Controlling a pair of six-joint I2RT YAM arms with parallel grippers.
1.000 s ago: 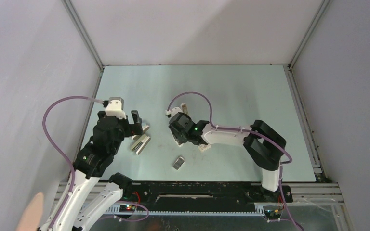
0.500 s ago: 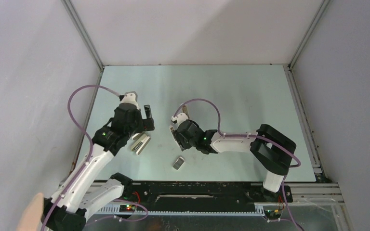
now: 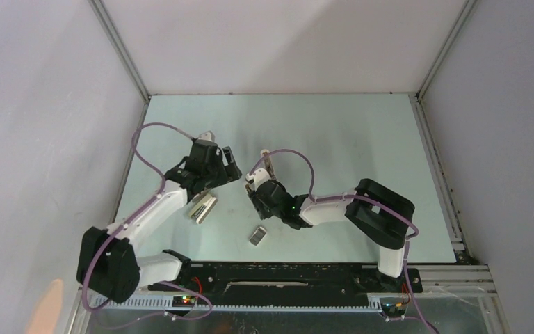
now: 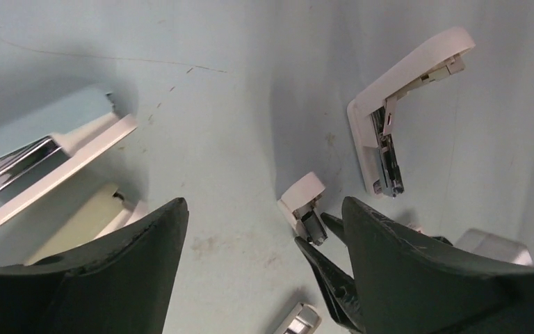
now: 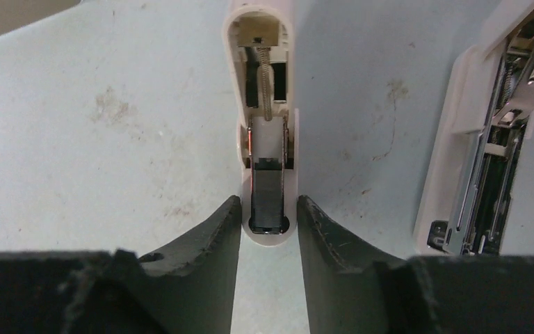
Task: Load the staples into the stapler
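Between fingers (image 5: 212, 243) of right hand (image 5: 268, 207), snug, white stub (image 5: 232, 90) with spring (image 5: 265, 90) inside; left hand (image 4: 264, 205) wide.

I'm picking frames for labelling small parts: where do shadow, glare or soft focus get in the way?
Top external: even light, faint shadows, but the staples look tiny. Left wrist: shadow bands darken the table, and the chrome bar throws bright glare. Right wrist: the short white piece is sharp, while the right gripper is near-black with little detail.
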